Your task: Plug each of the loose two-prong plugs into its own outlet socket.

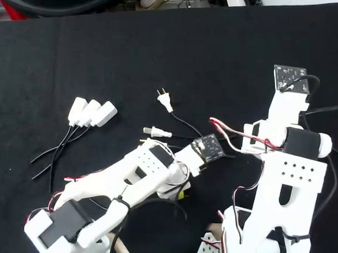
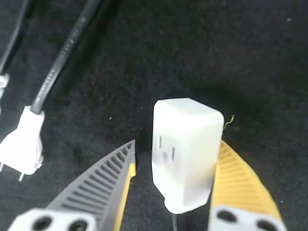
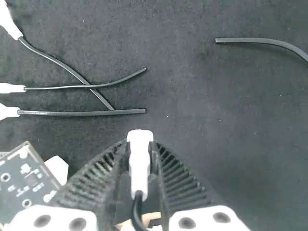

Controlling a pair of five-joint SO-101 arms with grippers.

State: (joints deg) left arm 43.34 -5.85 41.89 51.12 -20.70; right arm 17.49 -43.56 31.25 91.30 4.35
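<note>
A white two-prong plug, the held plug (image 3: 139, 163), is clamped between the dark fingers of the right gripper (image 3: 140, 144). Its long axis runs along the fingers, with its black cord trailing back toward the wrist and its rounded end pointing away. Its prongs cannot be seen.

A white socket (image 2: 185, 154) stands between the parted jaws of the left gripper (image 2: 178, 144), slotted face toward the wrist camera. It touches the yellow finger (image 2: 238, 178), and a dark gap separates it from the grey finger (image 2: 101, 187).

In the high view, three loose plugs lie near the middle of the black table (image 1: 238, 45). The far plug (image 1: 165, 100) points its prongs far and slightly left, and its cord runs near and right. The middle plug (image 1: 157, 132) lies left to right with its prongs pointing left, just beyond the left arm (image 1: 132, 173).

Well to the left, three sockets (image 1: 91, 112) lie side by side, touching, with their cords leaving toward the near left. The right arm (image 1: 288, 155) stands at the right side.
</note>
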